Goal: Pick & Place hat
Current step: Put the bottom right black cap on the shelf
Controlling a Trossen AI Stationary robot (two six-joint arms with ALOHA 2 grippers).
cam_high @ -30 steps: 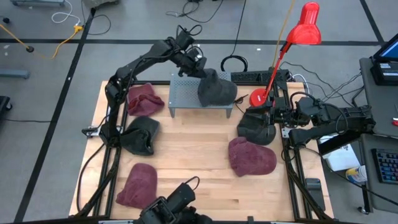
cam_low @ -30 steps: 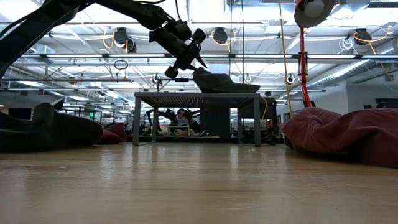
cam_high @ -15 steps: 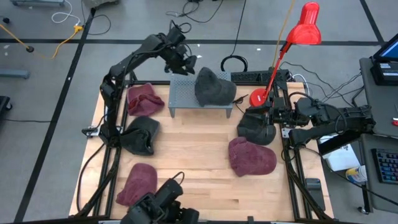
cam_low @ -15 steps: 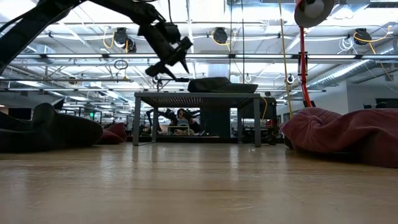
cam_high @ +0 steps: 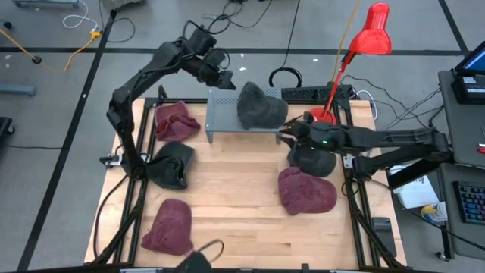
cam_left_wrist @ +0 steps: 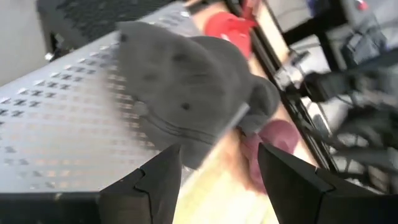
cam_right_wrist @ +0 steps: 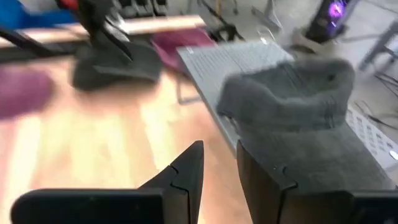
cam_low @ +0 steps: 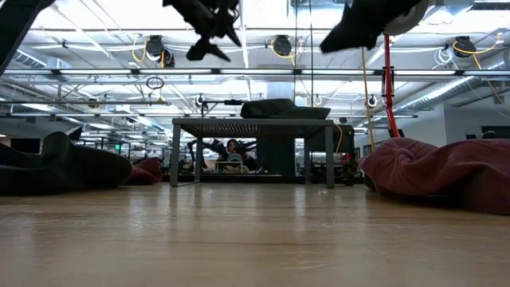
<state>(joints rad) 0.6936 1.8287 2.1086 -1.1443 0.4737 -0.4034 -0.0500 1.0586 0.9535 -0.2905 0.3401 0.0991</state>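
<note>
left tool now farther off grey hat, right tool newly alongside

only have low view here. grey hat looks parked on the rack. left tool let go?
Observer: Yes. Left tool is open, empty, lifted off past the rack's back-left corner.
Operator: Hat fully on the rack?
Observer: Grey hat lies on the right half, its edge overhanging the right end.
Operator: What's the dark shape top right?
Observer: The right arm; right tool hangs by the rack's front-right corner, empty, fingers slightly parted.
</note>
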